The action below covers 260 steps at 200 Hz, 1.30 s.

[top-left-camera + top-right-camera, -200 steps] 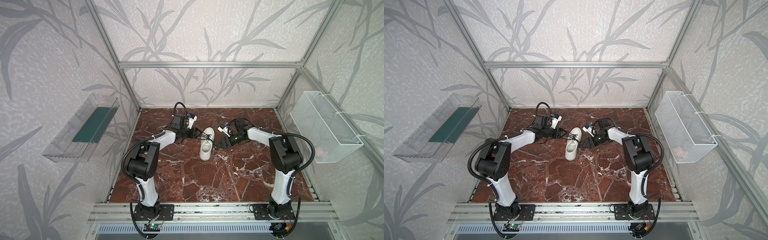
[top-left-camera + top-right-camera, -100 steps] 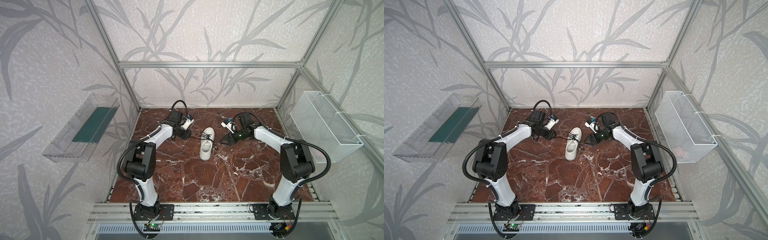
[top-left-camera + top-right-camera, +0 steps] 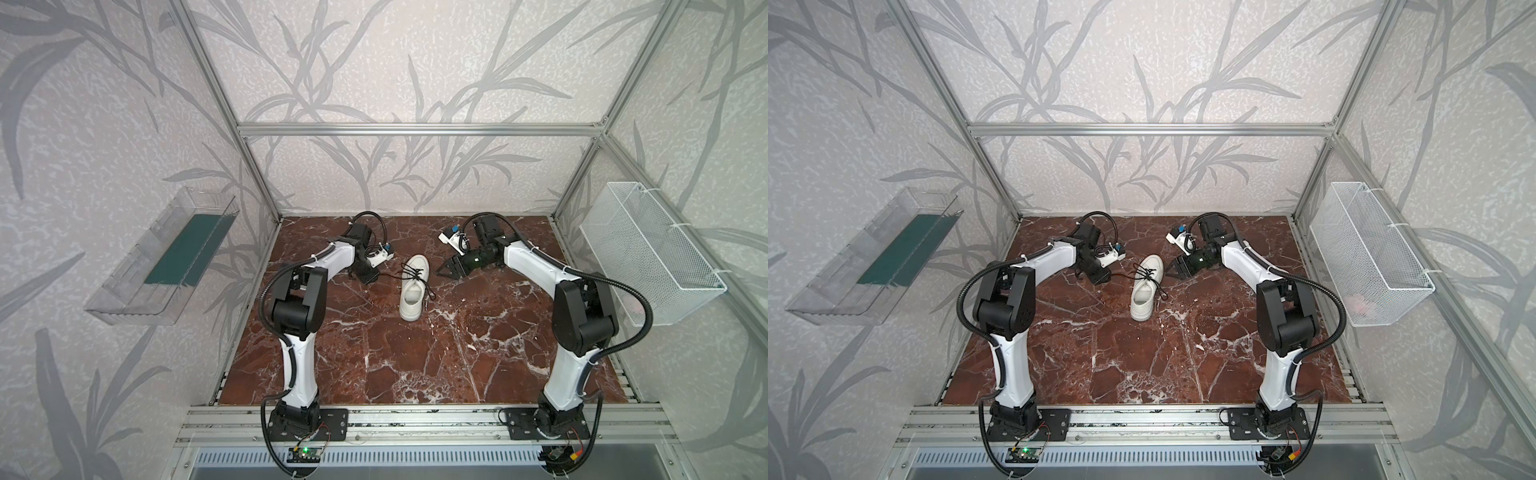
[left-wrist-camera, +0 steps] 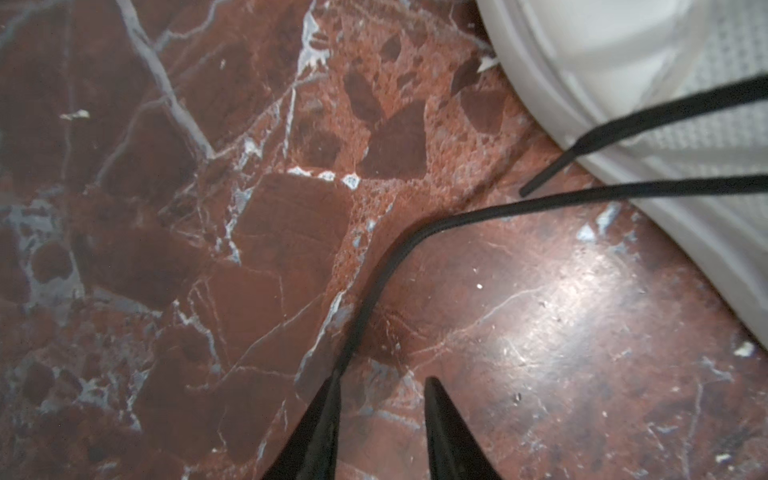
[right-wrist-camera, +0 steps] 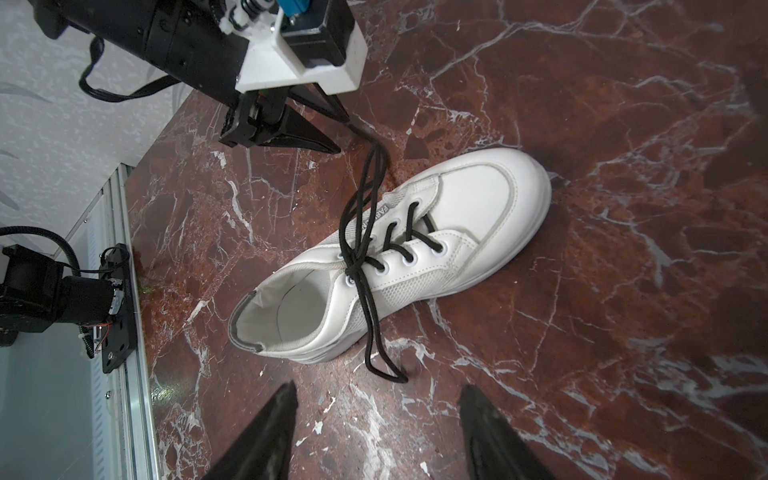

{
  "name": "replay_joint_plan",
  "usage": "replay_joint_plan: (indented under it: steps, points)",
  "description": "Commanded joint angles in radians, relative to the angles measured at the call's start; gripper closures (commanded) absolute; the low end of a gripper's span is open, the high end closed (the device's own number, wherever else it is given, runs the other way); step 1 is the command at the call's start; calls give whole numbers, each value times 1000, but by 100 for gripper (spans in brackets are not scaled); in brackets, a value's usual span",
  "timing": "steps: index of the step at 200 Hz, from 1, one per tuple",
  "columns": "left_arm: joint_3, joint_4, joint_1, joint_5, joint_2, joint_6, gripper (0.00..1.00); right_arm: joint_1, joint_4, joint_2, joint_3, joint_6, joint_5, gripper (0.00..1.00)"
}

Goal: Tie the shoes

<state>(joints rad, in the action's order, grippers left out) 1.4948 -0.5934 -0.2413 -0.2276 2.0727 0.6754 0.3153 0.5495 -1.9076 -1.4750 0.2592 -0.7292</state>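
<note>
Shoe lies far-centre, toe toward 12 o'clock. Left gripper, at its 9 o'clock, has jaws apart with the lace touching one finger, apparently to pinch it. Right gripper, at 3 o'clock, is spread and empty, probably awaiting the other strand.

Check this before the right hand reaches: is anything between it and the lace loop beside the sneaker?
Nothing visible; only bare marble floor lies between the open right hand and the lace loop beside the sneaker.

Side label on the sneaker begins "FA", rest unreadable.
</note>
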Motion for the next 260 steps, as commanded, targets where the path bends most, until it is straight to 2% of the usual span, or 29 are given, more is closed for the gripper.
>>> replay_joint_plan:
  steps: [1,32,93,123,173,195,236,244,260]
  points:
    - [30,-8,-3,17,13,31,66,13,40,-35,-51,13,1,37]
    - [27,3,-3,37,25,62,67,18,46,-74,-83,4,-6,38]
    - [-7,100,-2,39,4,49,69,45,31,-110,-111,-22,-20,38]
    - [64,-5,-3,53,60,37,84,63,-5,-130,-130,-44,-36,38]
    - [6,11,-7,27,35,34,84,76,-13,-212,-247,-94,-47,38]
    - [-35,55,-8,8,23,26,81,77,-29,-245,-293,-124,-78,38]
    - [17,-17,-7,-7,63,25,79,77,-61,-261,-309,-159,-86,38]
    - [23,-26,-7,-4,63,30,84,79,-73,-267,-311,-169,-87,38]
    - [38,-43,-7,-7,63,28,99,86,-57,-283,-332,-165,-80,38]
